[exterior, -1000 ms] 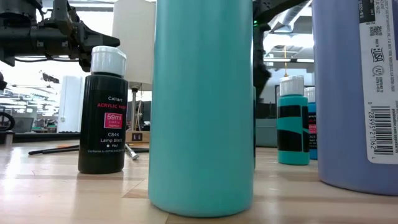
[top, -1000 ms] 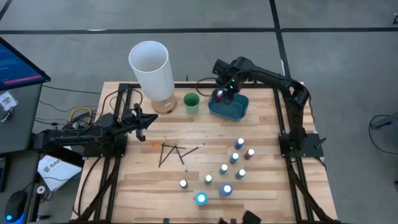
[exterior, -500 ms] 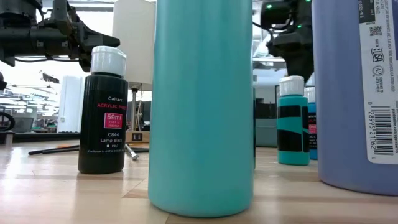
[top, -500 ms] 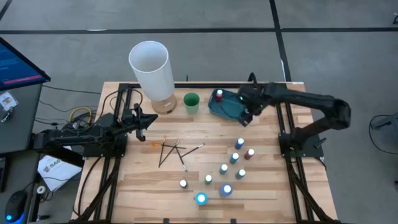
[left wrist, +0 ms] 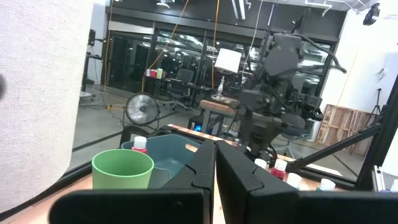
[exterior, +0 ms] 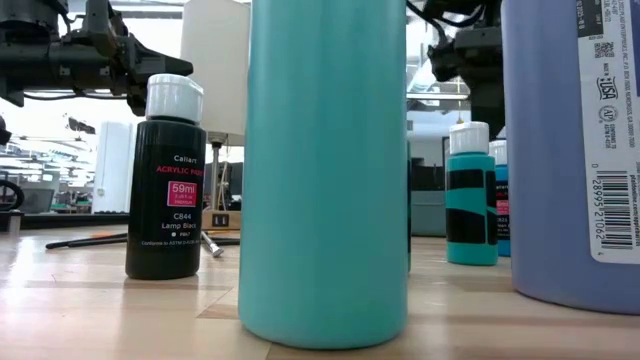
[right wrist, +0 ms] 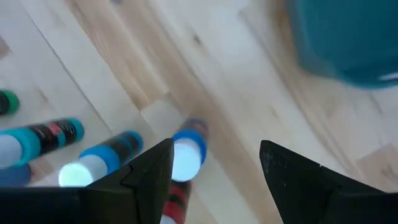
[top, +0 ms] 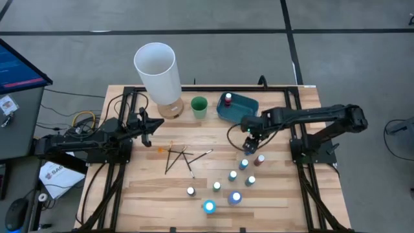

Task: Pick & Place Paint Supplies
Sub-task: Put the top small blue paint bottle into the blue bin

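One blue white-capped bottle (right wrist: 186, 152) stands on the wood table (top: 284, 194) right under the right gripper (top: 251, 134), between its spread dark fingers, untouched, near the glossy blue rounded tray (top: 246, 111) holding a red bottle (top: 227, 99); left gripper (top: 147, 124) waits pinched together at left.

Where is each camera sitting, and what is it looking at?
High view: above, looking straight down on the wooden table; both arms show.
Low view: at tabletop height, looking across past a big teal bottle; arm parts overhead.
Left wrist view: behind the shut left gripper, facing the green cup.
Right wrist view: above the open right gripper, looking down at a blue bottle.
Shared: the blue tray, in high and left wrist views.
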